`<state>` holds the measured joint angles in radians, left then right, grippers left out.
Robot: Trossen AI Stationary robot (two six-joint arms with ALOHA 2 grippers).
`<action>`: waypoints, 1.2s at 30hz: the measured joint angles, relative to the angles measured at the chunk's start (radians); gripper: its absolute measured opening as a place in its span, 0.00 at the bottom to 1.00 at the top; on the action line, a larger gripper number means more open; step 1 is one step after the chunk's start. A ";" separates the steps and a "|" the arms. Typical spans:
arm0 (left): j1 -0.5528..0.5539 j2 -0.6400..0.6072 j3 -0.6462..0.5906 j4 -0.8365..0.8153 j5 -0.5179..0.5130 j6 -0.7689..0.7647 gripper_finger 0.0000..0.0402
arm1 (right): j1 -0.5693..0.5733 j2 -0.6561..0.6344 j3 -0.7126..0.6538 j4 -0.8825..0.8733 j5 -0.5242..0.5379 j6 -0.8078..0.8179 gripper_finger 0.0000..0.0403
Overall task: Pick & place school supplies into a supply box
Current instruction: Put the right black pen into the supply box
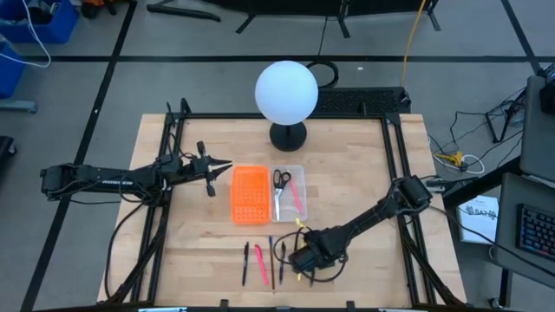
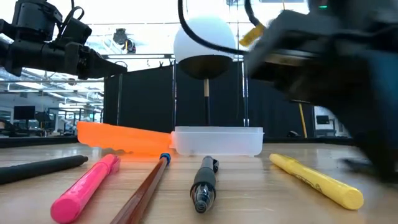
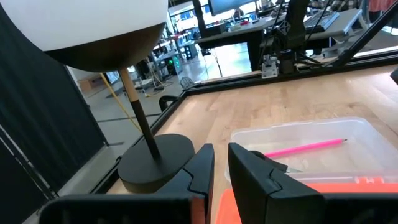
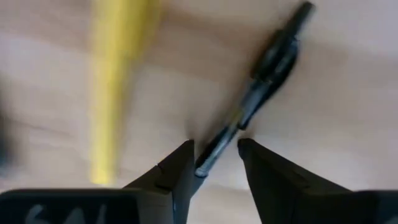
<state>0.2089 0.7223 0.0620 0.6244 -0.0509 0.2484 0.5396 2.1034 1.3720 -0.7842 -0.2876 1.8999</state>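
Observation:
The clear supply box [image 1: 299,173] holds black-handled scissors [image 1: 280,182] and a pink pen [image 3: 305,148]. In front of it several school supplies lie flat on the table: a black marker [image 2: 40,168], a pink highlighter [image 2: 87,186], a brown pencil [image 2: 149,186], a black pen [image 2: 204,183] and a yellow highlighter [image 2: 317,180]. My right gripper [image 4: 214,149] points down over the black pen, open, one finger on each side of the pen's end. My left gripper [image 3: 221,162] hovers level at the table's left, beside the orange perforated piece [image 1: 249,193]. A narrow gap shows between its fingers, with nothing in it. My right gripper comes from above with its fingers across the black pen, straddling the pen's end [image 4: 208,160]. The pen lies flat on the table. Whether a finger touches it, I cannot tell.
A globe lamp [image 1: 286,91] stands on its dark round base [image 3: 155,158] behind the supply box. The orange piece lies against the box's left side. The yellow highlighter [image 4: 118,81] lies close beside the right gripper. Bare wood stretches to the table's right.

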 joint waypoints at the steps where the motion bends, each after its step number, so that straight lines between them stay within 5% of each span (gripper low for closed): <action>1: 0.000 0.000 0.000 0.000 0.000 0.000 0.14 | 0.004 0.000 0.000 -0.021 -0.024 -0.010 0.32; 15: 0.000 0.000 0.000 0.000 0.000 -0.003 0.14 | 0.048 -0.004 -0.026 -0.053 0.025 -0.306 0.12; 27: 0.000 0.000 0.000 -0.001 0.000 -0.002 0.14 | 0.035 -0.067 -0.044 0.068 0.140 -0.286 0.06; 36: 0.000 0.000 0.000 0.000 0.000 0.001 0.14 | -0.091 -0.321 -0.045 0.126 0.441 -0.329 0.05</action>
<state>0.2089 0.7225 0.0620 0.6245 -0.0513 0.2497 0.4485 1.7820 1.3266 -0.6582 0.1538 1.5710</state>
